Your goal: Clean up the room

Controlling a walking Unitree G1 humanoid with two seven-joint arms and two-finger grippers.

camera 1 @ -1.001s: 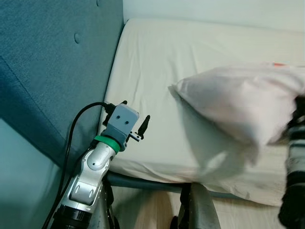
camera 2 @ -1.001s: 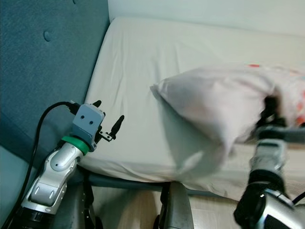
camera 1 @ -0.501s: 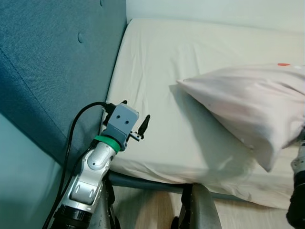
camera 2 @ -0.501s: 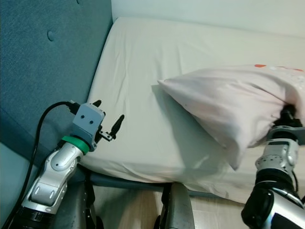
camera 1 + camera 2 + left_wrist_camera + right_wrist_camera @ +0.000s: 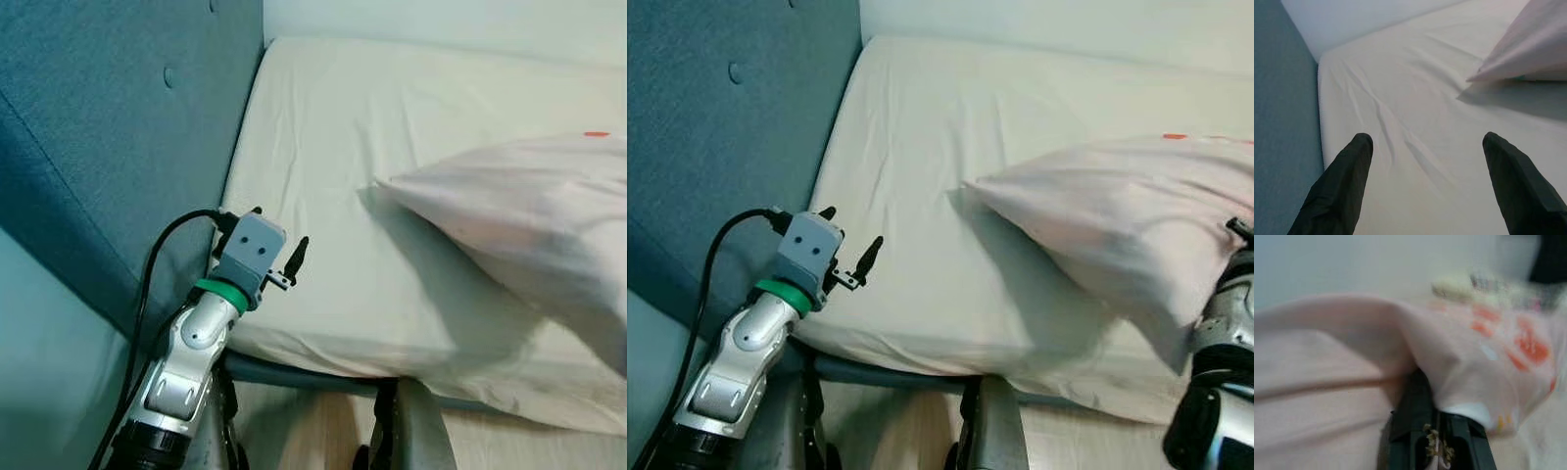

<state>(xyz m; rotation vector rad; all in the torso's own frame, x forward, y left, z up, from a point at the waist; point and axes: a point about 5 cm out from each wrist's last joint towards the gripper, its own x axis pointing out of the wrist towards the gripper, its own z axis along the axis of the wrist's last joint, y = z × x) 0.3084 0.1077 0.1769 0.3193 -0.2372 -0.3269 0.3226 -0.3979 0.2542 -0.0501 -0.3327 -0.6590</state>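
The right gripper (image 5: 1437, 431) was clamped on a fold of the pale pink pillow (image 5: 1127, 220), held above the mattress (image 5: 950, 127), well clear of the teal headboard (image 5: 715, 127). The left gripper (image 5: 1427, 181) was spread open and empty near the headboard. Setting the pillow at the headboard appeared not yet done.

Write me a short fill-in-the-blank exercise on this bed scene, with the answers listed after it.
1. The right gripper is shut on the pale pink ____.
2. The pillow is held over the cream ____.
3. The left gripper has its fingers ____ and holds nothing.
4. Beside the mattress, on the robot's left, stands a padded headboard coloured ____.

Missing words: pillow; mattress; open; teal
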